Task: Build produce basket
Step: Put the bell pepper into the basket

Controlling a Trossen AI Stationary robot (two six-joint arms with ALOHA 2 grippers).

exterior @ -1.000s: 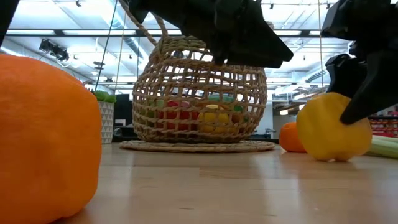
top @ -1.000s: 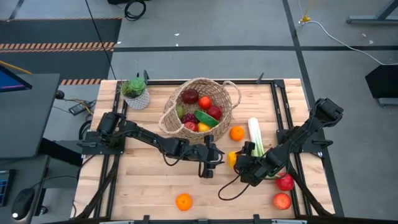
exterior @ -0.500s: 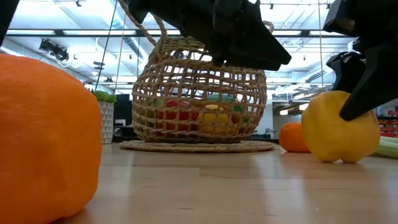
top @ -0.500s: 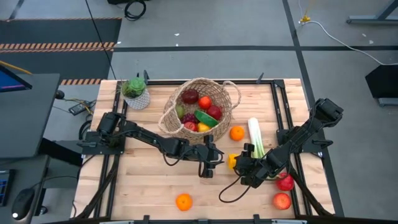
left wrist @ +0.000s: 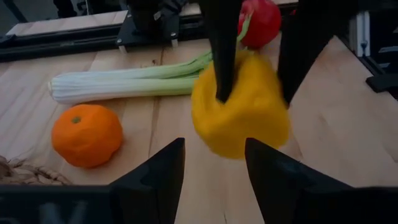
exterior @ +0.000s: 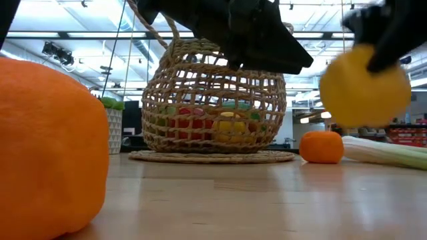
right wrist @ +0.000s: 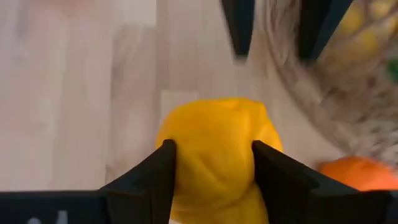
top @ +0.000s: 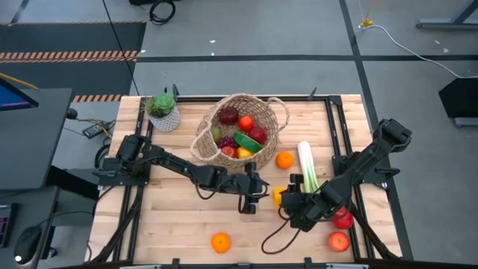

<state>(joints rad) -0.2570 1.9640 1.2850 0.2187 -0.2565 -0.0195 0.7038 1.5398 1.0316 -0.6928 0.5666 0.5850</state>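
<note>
Overhead, the right gripper (top: 282, 199) clamps a yellow bell pepper (top: 278, 195) near mid-table, its arm stretched low from the right edge. The left gripper (top: 254, 196) waits just beside it, fingers apart and empty, arm lying across the table. The basket (top: 240, 126), already holding fruit, sits beyond them.

At table height, the pepper (exterior: 365, 84) hangs clear of the wood, likely raised to clear the basket (exterior: 213, 100) rim.

From the left wrist, dark fingers straddle the pepper (left wrist: 240, 107) above a leek (left wrist: 127, 84) and an orange (left wrist: 86, 135).

From the right wrist, both pads (right wrist: 157, 174) press the pepper's (right wrist: 214, 149) sides.
</note>
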